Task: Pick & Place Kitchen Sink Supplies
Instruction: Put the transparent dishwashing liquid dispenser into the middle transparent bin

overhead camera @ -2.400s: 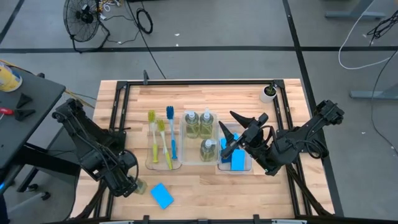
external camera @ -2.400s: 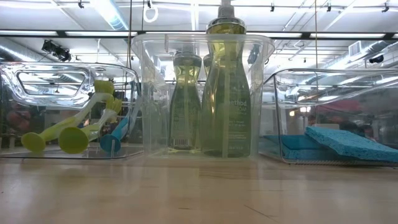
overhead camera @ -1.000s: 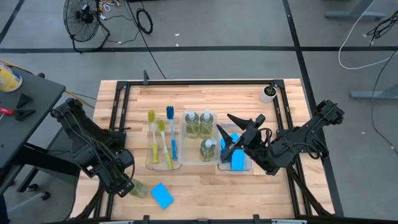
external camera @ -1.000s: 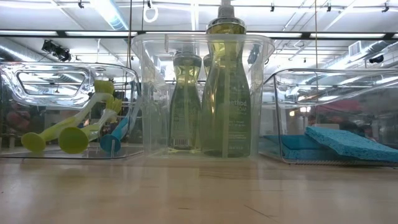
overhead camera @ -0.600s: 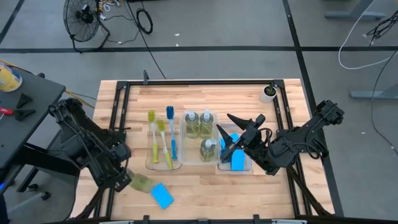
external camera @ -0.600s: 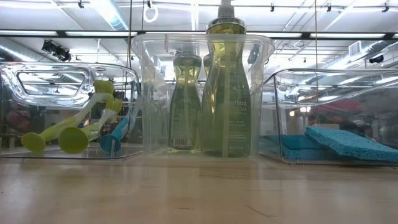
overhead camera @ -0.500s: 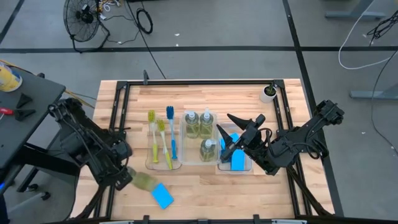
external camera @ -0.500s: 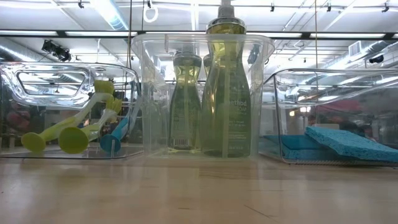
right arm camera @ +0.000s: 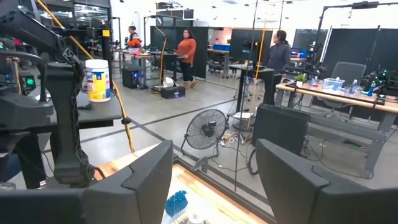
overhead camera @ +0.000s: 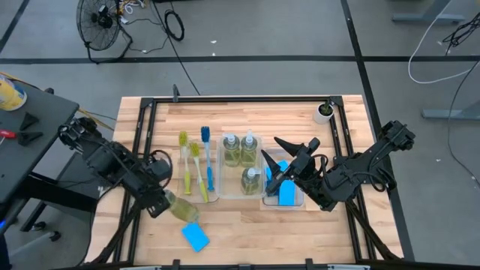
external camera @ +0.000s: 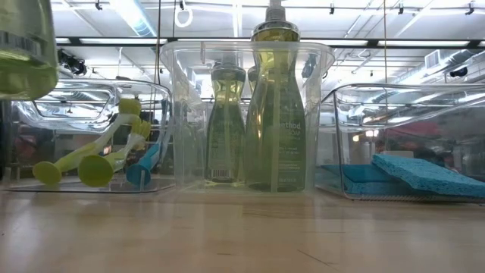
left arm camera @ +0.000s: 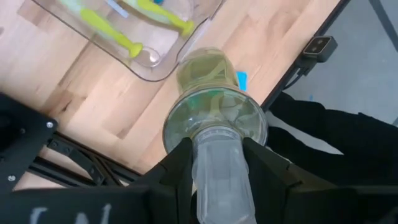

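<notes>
Near the table's front edge lies a blue sponge. Just behind it the left gripper pinches a soap bottle by its neck, lifted beside the brush tray's front corner. Farther right, the right gripper hangs spread above the sponge tray.

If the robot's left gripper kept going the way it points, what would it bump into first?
Probably the clear brush tray. The left gripper, shut on a soap bottle, points toward that tray's near corner. The bottle looks lifted, so it might pass over.
</notes>
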